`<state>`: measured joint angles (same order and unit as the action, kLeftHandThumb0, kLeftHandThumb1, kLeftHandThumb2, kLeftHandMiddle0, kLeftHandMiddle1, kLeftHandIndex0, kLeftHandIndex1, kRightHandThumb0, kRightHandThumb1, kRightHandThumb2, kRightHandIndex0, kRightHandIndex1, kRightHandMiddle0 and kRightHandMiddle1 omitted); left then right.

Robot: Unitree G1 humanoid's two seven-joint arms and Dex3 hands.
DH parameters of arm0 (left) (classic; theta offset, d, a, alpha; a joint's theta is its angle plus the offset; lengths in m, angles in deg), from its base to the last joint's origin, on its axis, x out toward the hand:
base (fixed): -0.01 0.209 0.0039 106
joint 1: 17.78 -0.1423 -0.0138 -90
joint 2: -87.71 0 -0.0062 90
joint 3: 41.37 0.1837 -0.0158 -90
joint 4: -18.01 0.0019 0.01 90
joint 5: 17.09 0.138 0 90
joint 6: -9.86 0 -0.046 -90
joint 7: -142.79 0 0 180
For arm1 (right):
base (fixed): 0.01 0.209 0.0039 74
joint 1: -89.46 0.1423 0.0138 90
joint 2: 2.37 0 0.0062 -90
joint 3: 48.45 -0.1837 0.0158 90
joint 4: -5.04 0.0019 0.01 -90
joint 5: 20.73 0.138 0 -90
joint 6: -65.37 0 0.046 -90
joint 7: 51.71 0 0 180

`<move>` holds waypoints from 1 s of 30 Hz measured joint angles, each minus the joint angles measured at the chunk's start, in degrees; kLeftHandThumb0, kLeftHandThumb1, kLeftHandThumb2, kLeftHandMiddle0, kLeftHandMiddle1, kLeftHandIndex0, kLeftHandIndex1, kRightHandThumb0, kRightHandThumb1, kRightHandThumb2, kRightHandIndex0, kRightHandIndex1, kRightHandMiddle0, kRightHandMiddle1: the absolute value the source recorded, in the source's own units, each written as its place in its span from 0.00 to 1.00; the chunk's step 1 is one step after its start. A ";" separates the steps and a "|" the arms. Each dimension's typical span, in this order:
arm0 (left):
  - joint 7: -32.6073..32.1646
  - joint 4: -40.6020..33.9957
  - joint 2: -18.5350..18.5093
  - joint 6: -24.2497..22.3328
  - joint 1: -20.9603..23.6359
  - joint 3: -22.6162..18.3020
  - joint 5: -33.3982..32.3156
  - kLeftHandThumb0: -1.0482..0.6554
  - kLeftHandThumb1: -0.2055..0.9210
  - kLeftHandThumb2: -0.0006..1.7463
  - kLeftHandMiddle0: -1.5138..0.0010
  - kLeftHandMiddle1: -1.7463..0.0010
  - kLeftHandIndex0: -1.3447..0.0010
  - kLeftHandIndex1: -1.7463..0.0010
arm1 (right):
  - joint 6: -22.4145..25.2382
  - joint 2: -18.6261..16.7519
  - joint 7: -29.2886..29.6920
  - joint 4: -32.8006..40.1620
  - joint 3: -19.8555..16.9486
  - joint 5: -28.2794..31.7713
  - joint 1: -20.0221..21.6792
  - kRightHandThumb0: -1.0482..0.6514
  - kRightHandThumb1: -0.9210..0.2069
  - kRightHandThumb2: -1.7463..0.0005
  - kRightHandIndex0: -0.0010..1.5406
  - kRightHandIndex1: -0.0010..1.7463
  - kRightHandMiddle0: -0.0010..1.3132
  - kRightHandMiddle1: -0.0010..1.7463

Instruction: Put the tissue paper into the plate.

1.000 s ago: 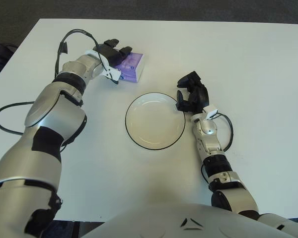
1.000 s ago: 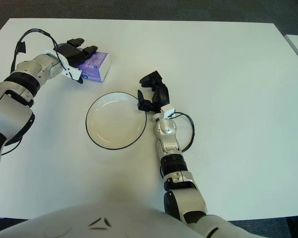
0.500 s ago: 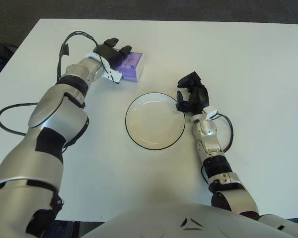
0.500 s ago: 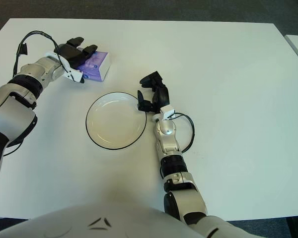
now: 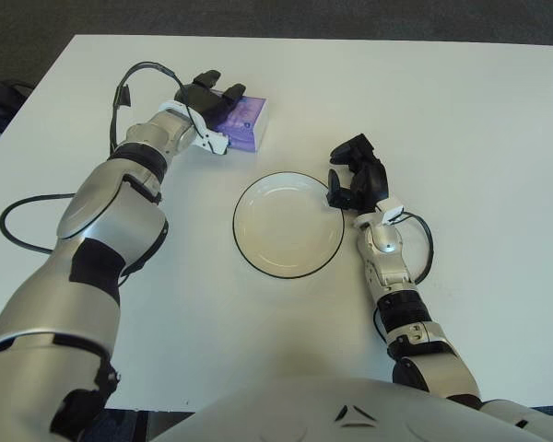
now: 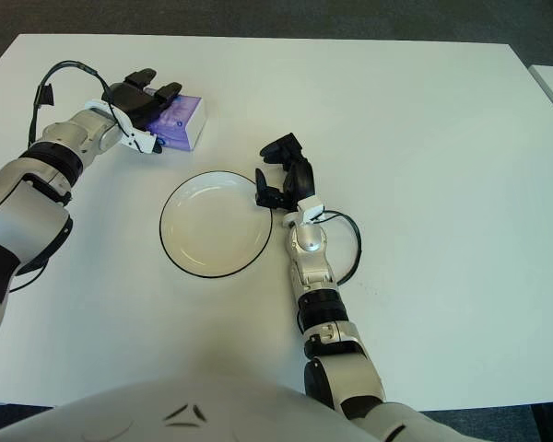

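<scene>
Tissue paper pack (image 5: 241, 124), purple, lies on the white worktop (image 5: 461, 120), far-left of the plate (image 5: 288, 224) and apart from it. Left hand (image 5: 209, 101) sits on the pack's left end, fingers draped over its top; whether they truly clamp it, cannot tell. Risks: shallow top contact could let the pack slip or skid when lifted; a soft pack may squash and tilt out. Right hand (image 5: 355, 175) hovers at the plate's right rim, fingers curled, holding nothing; it could nudge the plate or crowd the drop.

A white table (image 5: 498, 110) carries a purple tissue pack (image 5: 243, 123) and a white plate (image 5: 287, 224).
</scene>
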<state>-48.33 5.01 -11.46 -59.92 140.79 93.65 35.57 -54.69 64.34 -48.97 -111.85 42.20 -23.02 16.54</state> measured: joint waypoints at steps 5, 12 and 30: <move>0.52 0.01 0.02 0.57 -0.03 -0.09 -0.51 0.05 0.89 0.00 1.00 1.00 1.00 0.83 | 0.02 0.03 0.19 0.22 0.19 -0.22 -0.18 0.61 0.46 0.34 0.39 0.97 0.30 0.92; 2.30 0.00 0.03 1.25 -0.10 -0.93 -1.75 0.10 0.89 0.00 0.98 0.99 1.00 0.82 | 0.13 0.07 0.21 0.44 0.46 -0.22 -0.35 0.61 0.45 0.34 0.39 0.96 0.29 0.92; 4.16 -0.07 1.22 -0.59 -1.24 -2.30 -4.02 0.14 0.92 0.01 0.82 0.96 1.00 0.64 | 1.13 0.32 0.86 1.98 0.95 -0.22 -1.85 0.61 0.45 0.34 0.39 0.96 0.30 0.91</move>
<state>-44.18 4.95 -10.24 -60.52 139.55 91.35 31.55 -53.56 64.66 -48.10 -109.87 43.15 -23.25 14.69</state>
